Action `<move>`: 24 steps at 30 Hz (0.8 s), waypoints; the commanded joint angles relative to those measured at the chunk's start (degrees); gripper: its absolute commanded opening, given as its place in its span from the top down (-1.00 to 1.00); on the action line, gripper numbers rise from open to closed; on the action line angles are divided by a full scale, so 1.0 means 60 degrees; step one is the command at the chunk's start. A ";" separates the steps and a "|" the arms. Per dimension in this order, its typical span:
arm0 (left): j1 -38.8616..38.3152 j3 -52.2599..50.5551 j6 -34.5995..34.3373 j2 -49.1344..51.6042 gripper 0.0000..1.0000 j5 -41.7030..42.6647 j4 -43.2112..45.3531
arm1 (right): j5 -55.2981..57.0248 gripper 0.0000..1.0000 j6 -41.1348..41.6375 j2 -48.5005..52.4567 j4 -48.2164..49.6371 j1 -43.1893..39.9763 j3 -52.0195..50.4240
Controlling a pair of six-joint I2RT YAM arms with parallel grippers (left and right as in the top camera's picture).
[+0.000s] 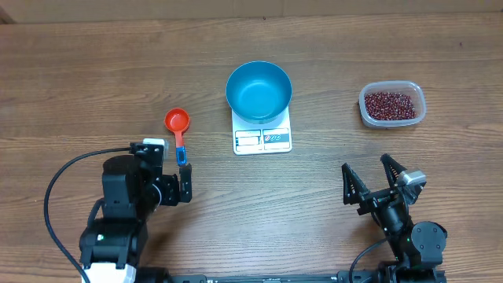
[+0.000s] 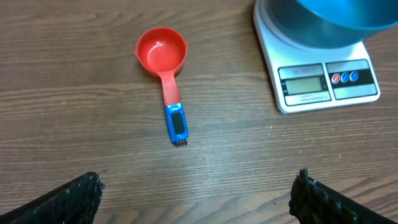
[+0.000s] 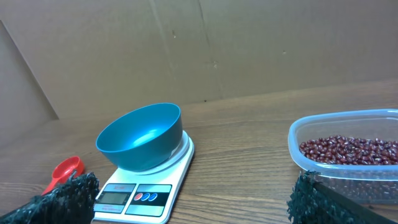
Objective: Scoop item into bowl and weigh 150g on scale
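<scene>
The blue bowl (image 1: pixel 258 90) stands empty on the white scale (image 1: pixel 262 140) at the table's middle back. Dark red beans (image 1: pixel 391 104) fill a clear plastic container (image 1: pixel 416 118) at the right. A red scoop with a blue handle (image 1: pixel 178 126) lies flat to the left of the scale. My left gripper (image 1: pixel 168 168) is open just short of the handle's end, nothing between its fingers. My right gripper (image 1: pixel 368 173) stands open and empty near the front right. The left wrist view shows the scoop (image 2: pixel 163 53) ahead of the left gripper (image 2: pixel 198 180).
In the right wrist view the bowl (image 3: pixel 140 137), the scale (image 3: pixel 140 196) and the beans (image 3: pixel 351 149) lie ahead of the right gripper (image 3: pixel 194 183). A brown cardboard wall (image 3: pixel 186 50) backs the wooden table. A black cable (image 1: pixel 55 185) loops beside the left arm.
</scene>
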 commanded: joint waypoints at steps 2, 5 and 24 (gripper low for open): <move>0.0055 0.0255 0.0291 0.0448 -0.99 0.0047 0.0047 | 0.0025 -1.00 0.0066 0.0004 0.0026 -0.0022 -0.0051; 0.0055 0.0255 0.0295 0.0616 -0.99 0.0069 0.0168 | 0.0025 -1.00 0.0066 0.0004 0.0026 -0.0022 -0.0051; 0.0040 0.2310 0.0590 0.0987 -0.99 0.0302 -0.1202 | 0.0025 -1.00 0.0066 0.0004 0.0026 -0.0022 -0.0051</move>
